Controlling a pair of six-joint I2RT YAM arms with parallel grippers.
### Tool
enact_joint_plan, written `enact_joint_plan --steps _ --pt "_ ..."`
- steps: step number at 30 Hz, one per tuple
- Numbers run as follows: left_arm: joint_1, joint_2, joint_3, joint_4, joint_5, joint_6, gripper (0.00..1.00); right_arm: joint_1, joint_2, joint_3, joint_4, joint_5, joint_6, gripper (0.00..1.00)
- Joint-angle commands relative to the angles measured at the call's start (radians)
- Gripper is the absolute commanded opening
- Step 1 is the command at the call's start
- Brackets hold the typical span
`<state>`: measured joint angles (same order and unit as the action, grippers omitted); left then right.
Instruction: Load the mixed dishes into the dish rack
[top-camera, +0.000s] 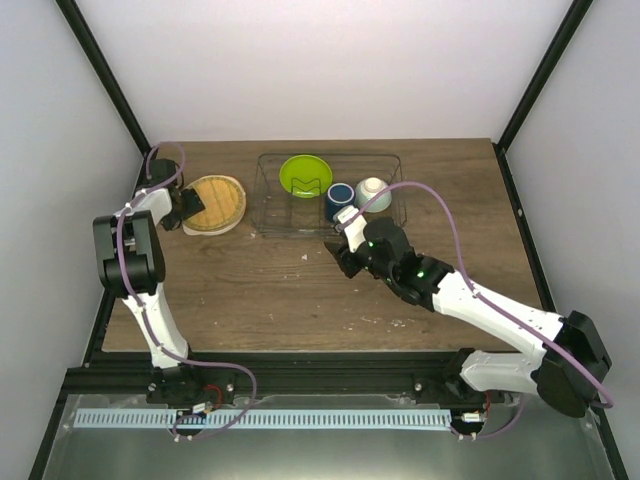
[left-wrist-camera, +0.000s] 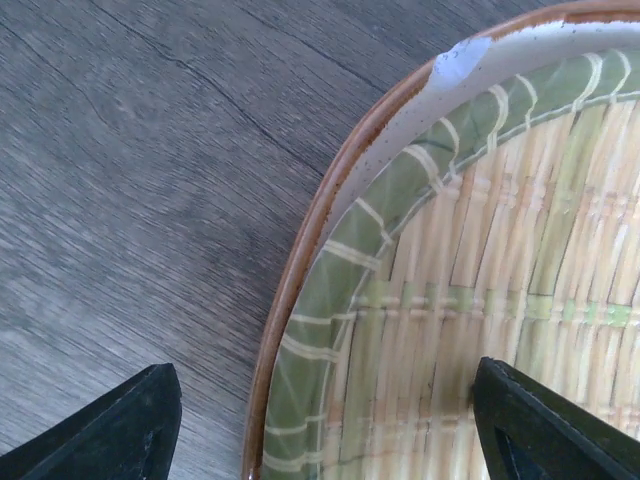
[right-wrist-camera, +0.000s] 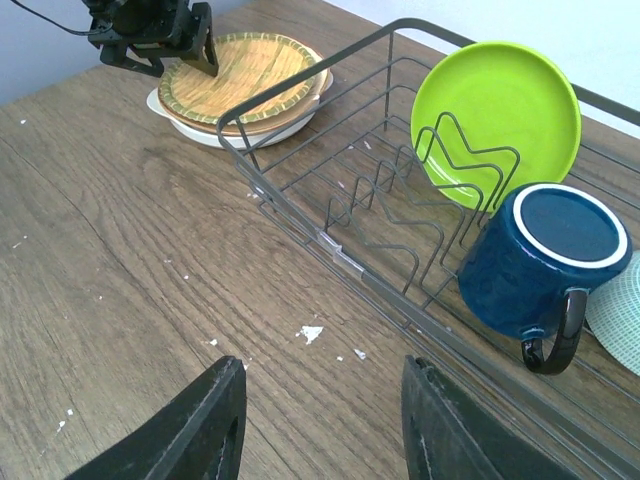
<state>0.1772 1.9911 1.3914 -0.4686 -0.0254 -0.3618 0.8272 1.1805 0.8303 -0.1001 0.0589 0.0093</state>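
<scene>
The dish rack (top-camera: 262, 200) is a dark wire rack at the back middle. In it stand the lime-green plate (top-camera: 305, 175), upright in the dividers, the dark blue mug (top-camera: 339, 198) and the pale mint bowl (top-camera: 373, 193). Left of the rack the tan woven-look plate (top-camera: 215, 202) lies on top of the beige plate (top-camera: 196, 230). My left gripper (top-camera: 185, 208) is open and straddles the stack's left rim (left-wrist-camera: 330, 200): one finger (left-wrist-camera: 130, 430) over the table, the other (left-wrist-camera: 540, 420) over the woven plate (left-wrist-camera: 480, 300). My right gripper (top-camera: 340, 255) is open and empty above the table in front of the rack (right-wrist-camera: 345, 262).
The right wrist view shows the green plate (right-wrist-camera: 495, 115), the mug (right-wrist-camera: 540, 265) standing upside down, the bowl's edge (right-wrist-camera: 615, 310), the stacked plates (right-wrist-camera: 240, 75) and my left gripper (right-wrist-camera: 160, 35). White crumbs (right-wrist-camera: 310, 332) dot the wooden table (top-camera: 250, 290).
</scene>
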Motion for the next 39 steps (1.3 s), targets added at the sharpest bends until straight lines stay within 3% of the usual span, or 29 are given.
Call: enact_joint_plan --steps 1,8,26,32,39 --pt "0.008 0.023 0.025 -0.030 -0.024 0.013 0.78 0.001 -0.008 -0.007 -0.027 0.024 0.019 0.44" --pt "0.035 0.020 0.003 -0.035 -0.042 0.016 0.54 0.001 0.010 -0.015 -0.032 0.040 0.017 0.44" --pt "0.119 -0.049 -0.122 0.016 0.008 -0.001 0.23 0.001 0.049 -0.009 -0.038 0.027 0.008 0.43" --pt "0.138 -0.059 -0.152 0.034 0.026 -0.007 0.01 0.001 0.047 -0.009 -0.047 0.025 0.009 0.43" --pt "0.152 -0.090 -0.196 0.059 0.033 -0.015 0.00 0.001 0.040 -0.016 -0.053 0.025 0.009 0.43"
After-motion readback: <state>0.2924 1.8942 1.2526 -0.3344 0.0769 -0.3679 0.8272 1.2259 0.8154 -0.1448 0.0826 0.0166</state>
